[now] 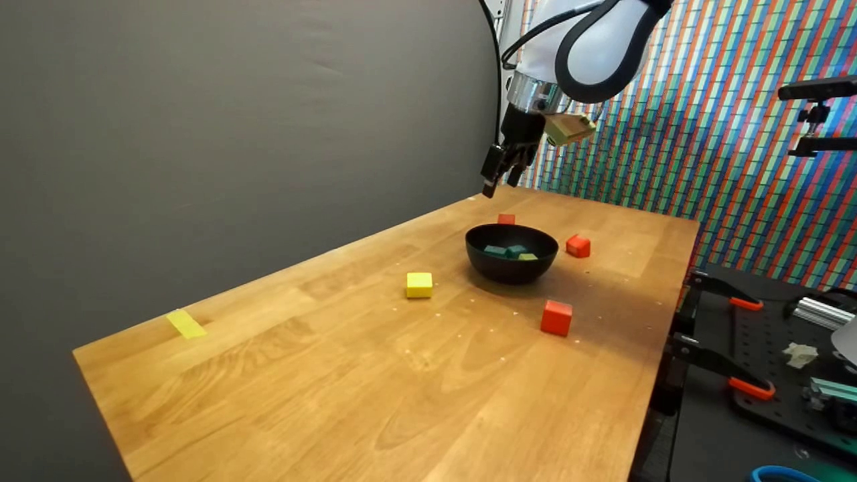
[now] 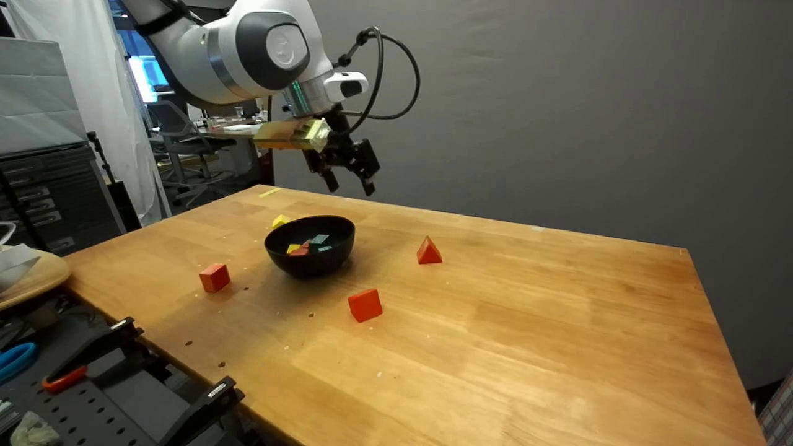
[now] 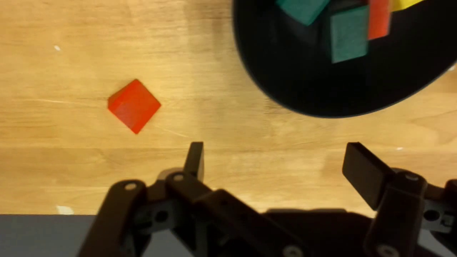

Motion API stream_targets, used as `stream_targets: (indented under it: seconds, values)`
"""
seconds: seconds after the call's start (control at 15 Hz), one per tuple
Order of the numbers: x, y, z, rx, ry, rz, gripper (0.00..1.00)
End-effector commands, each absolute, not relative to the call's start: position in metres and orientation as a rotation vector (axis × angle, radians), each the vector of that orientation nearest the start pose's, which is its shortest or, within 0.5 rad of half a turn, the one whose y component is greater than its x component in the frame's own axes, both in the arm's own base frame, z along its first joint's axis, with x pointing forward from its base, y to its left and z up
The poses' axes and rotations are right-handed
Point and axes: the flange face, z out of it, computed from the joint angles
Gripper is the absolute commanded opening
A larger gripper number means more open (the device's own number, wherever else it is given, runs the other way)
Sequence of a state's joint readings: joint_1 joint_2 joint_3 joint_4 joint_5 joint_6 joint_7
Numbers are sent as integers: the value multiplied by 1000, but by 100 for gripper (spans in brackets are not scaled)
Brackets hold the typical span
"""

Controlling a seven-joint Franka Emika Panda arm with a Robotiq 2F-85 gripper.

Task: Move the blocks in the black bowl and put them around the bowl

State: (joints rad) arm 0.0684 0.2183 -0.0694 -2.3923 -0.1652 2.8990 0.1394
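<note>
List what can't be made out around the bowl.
Black bowl, wrist view: cut off by top and right edges.
Count of blocks inside: wrist view's top edge crops some; near wall hides parts in both exterior views.
Yellow block outside, in an exterior view: partly behind the bowl.
Red block, in an exterior view: base hidden by bowl.

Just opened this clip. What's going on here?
A robot arm appears to be partway through emptying the black bowl and placing its blocks around it. Its gripper hangs open and empty above the table, near the bowl. Three red blocks and one yellow block sit on the table around the bowl. Inside it, two green blocks, a red piece and a yellow piece can be seen, so there is more to take out.
</note>
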Motion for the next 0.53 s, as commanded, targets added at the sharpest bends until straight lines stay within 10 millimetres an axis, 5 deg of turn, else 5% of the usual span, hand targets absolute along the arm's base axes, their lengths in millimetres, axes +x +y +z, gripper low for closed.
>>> stream_targets:
  seconds: [0.0, 0.2, 0.4, 0.47]
  values:
    - [508, 45, 252, -3072, -287, -407, 100]
    - [510, 66, 227, -2994, -506, -276, 100]
    - [509, 62, 204, -2918, -696, -101, 100]
    - [500, 70, 211, -2970, -601, -164, 100]
